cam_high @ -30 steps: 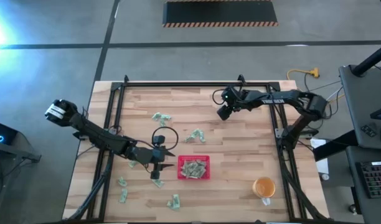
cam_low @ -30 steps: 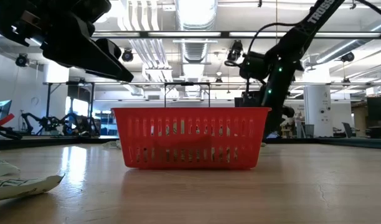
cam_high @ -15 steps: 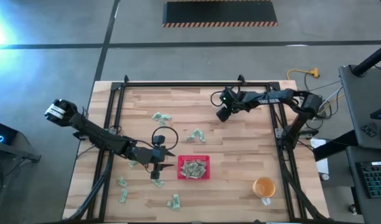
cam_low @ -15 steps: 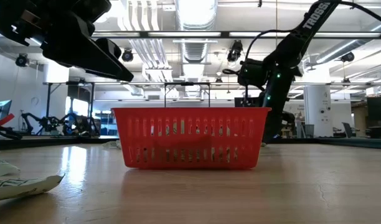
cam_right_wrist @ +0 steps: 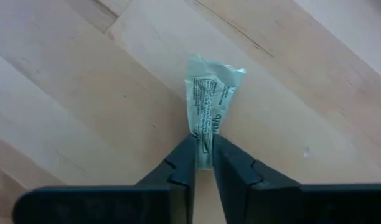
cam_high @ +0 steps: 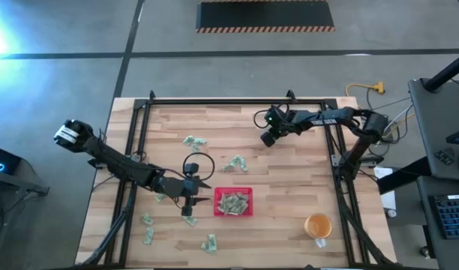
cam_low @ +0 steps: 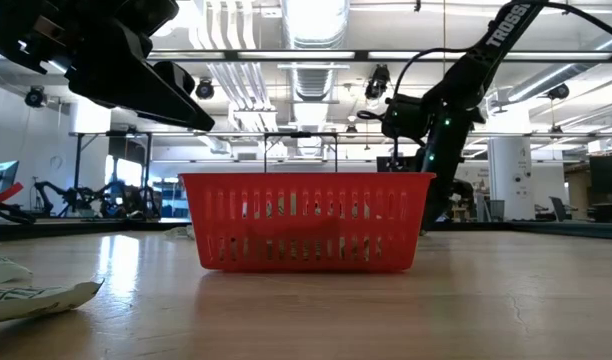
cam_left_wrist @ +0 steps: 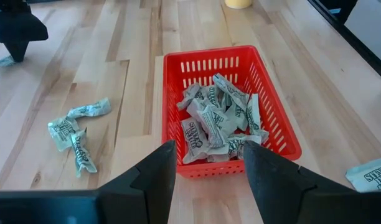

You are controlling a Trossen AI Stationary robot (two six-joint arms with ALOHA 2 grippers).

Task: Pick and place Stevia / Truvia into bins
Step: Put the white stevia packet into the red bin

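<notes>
High view shows the worktop (cam_high: 289, 187) strewn with sachets, the red tray (cam_high: 233, 202) part-filled near its front, the left tool (cam_high: 190, 196) spread empty just beside it. Far back, the right tool (cam_right_wrist: 203, 155) has pinched one sachet (cam_right_wrist: 210, 102). The pick looks made; next it must lift and carry to the tray.

Even, bright light falls on the wooden table (cam_high: 289, 187) from overhead, where the low view shows rows of ceiling lights (cam_low: 316, 20) blown out to white, and a hard glare burns at the floor (cam_high: 1, 34) beyond the table's far left corner. Shadows on the wood are soft and short, and in the low view the near tabletop gleams with pale reflections while the sachet (cam_low: 26, 290) at its left edge sits pale and the left arm (cam_low: 96, 50) above it dark against the bright room. Both wrist views are sharp at mid-distance, with their own fingers (cam_left_wrist: 153, 180) dark and soft-edged up close
</notes>
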